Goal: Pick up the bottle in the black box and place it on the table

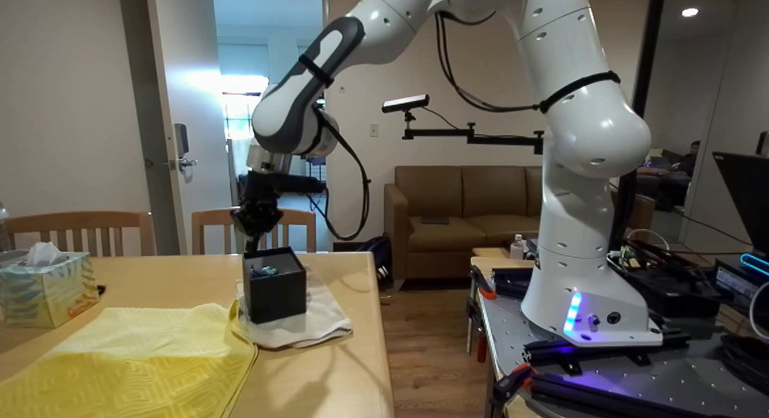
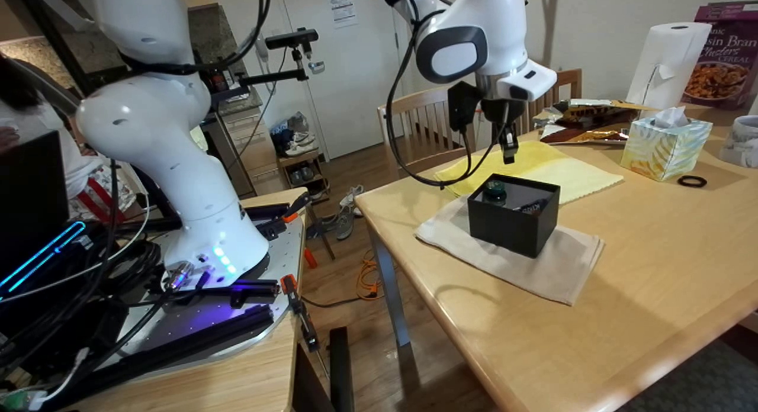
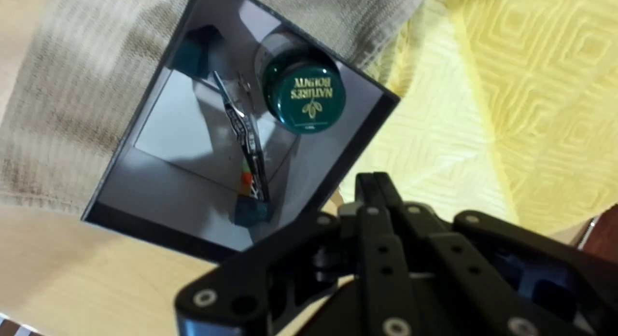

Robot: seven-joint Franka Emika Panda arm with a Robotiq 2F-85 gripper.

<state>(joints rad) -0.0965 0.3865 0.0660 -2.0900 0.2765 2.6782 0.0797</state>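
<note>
The bottle (image 3: 306, 92) is in the black box (image 2: 503, 225), looks upright, close to one wall, and in the wrist view you can read Nature's Bounty on its green top. There's a packet (image 3: 247, 139) in there with it, can't really tell if the two touch. The gripper (image 3: 373, 179) is closed, tip to tip, pointing down near the black box's rim, and in an exterior view there's a gap between the fingertips (image 2: 509, 157) and that rim. The black box sits on a beige cloth (image 2: 556, 276) on the table (image 2: 669, 240), and a yellow cloth (image 1: 138, 370) touches the beige one. Also on the table: tissue box (image 2: 666, 148) with a black ring (image 2: 691, 182) just beside it, plus a paper towel roll (image 2: 663, 68) in front of some cereal (image 2: 722, 57). A couple of chairs (image 1: 78, 221) behind the table, arm (image 1: 586, 124) on its own stand (image 1: 661, 376) across a strip of floor (image 1: 420, 358), and a brown sofa (image 1: 480, 193) further back
</note>
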